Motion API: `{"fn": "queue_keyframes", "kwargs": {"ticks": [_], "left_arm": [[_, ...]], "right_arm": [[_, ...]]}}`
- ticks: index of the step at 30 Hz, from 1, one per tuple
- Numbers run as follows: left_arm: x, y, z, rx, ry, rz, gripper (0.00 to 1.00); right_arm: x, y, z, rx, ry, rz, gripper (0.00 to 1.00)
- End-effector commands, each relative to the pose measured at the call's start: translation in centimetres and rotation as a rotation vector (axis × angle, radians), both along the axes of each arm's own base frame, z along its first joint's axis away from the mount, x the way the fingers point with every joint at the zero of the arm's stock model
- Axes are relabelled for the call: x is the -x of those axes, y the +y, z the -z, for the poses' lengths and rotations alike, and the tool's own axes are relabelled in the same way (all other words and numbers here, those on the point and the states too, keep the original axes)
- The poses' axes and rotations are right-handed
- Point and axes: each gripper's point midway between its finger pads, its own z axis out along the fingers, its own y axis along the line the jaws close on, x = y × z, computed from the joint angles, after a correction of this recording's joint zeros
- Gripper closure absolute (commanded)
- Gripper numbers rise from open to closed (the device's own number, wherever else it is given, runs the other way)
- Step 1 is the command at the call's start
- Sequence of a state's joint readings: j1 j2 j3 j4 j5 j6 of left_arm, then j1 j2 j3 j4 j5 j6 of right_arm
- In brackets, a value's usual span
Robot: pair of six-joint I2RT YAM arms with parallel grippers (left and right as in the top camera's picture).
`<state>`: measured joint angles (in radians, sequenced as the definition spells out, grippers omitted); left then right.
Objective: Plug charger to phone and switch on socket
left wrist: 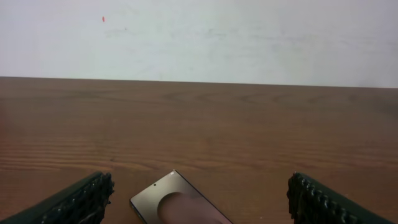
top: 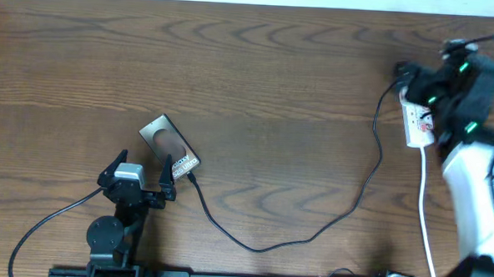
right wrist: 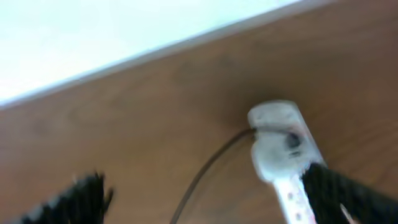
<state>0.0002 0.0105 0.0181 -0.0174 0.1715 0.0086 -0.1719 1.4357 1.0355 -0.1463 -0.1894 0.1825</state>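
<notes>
1. Overhead view. Left gripper (top: 142,169): raised above the table's near left, fingers spread wide. Right gripper (top: 422,96): at the far right, above the socket (top: 416,122); its spread is not legible from this angle.
   - Room: the table (top: 275,65) has broad bare wood across the middle and far side. The far edge runs along the top of the frame, and the arm mounts line the near edge.
   - Phone (top: 170,143): flat and angled, its near end just beside the left gripper's right finger.
   - Charger (top: 259,248): runs from the phone's near end, loops toward the near edge, then climbs to the socket. The plug tip is too small to tell if it is seated.
   - The right arm covers part of the socket.
2. Left wrist view. Left gripper (left wrist: 198,208): jaws wide apart, with only the fingers (left wrist: 74,202) showing at the bottom corners.
   - Phone (left wrist: 177,202): lies between them, nearer the left one, touching neither and cut off by the bottom edge.
   - Open wood extends ahead to a pale wall (left wrist: 199,37).
3. Right wrist view, blurred. Right gripper (right wrist: 208,199): jaws wide apart and holding nothing.
   - Socket (right wrist: 280,149): lies at the right finger, which overlaps its near part. Contact cannot be told.
   - Charger (right wrist: 211,165): a dark line leaving the socket's far end toward the lower left.
   - The switches are not legible.
</notes>
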Motion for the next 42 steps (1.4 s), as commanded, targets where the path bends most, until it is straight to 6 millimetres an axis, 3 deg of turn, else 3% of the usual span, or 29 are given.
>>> {"fn": "queue_keyframes", "kwargs": {"ticks": [1, 8, 16, 22, 33, 42], "left_arm": [[0.1, 0.1, 1.5, -0.017, 0.045, -0.001, 0.08], [0.1, 0.1, 1.5, -0.017, 0.045, -0.001, 0.08], [0.1, 0.1, 1.5, -0.017, 0.046, -0.001, 0.08], [0.1, 0.1, 1.5, -0.017, 0.046, -0.001, 0.08], [0.1, 0.1, 1.5, -0.017, 0.046, -0.001, 0.08], [0.1, 0.1, 1.5, -0.017, 0.046, -0.001, 0.08]], "right_arm": [[2.3, 2.6, 1.0, 0.015, -0.083, -0.046, 0.01], [7.0, 5.5, 1.1, 0.104, -0.325, -0.128, 0.01], [13.1, 5.7, 4.6, 0.211, -0.359, -0.162, 0.01], [16.2, 5.4, 7.4, 0.231, -0.388, -0.135, 0.01], [19.0, 4.1, 11.7, 0.251, -0.185, -0.083, 0.01], [19.0, 3.8, 8.9, 0.269, -0.304, -0.052, 0.01]]}}
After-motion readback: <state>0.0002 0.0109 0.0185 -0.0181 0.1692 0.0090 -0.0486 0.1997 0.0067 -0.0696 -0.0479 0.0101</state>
